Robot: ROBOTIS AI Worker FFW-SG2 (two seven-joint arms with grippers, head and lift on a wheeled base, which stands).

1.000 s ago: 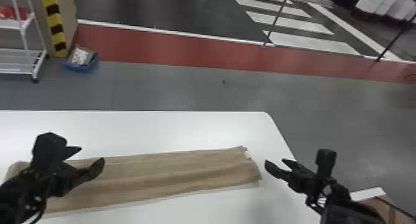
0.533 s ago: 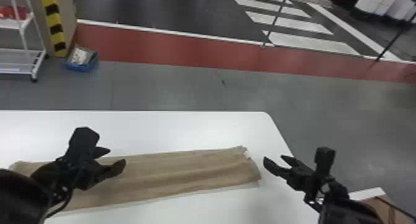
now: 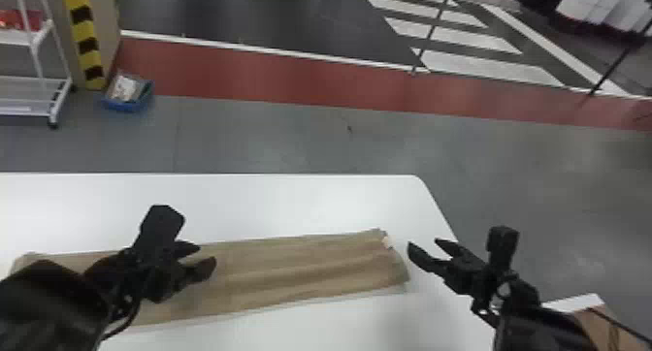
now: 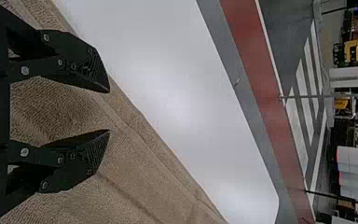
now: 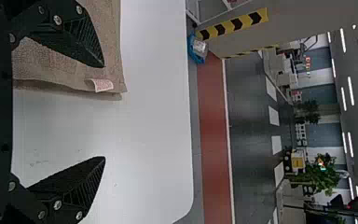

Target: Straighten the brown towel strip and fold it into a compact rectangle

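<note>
Towel [image 3: 310, 270]: likely light, limp; grip at end corners. Left gripper [image 4: 108, 111], right gripper [image 5: 104, 112]: fingers apart, both empty.

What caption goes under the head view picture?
Two open robot grippers wait by a long brown towel.

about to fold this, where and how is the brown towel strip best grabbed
Probably pinch the brown towel strip by its right short end, coming in low from the right with the right gripper: it lies nearly flat, lengthwise across the table, and that end faces the open fingers.
</note>
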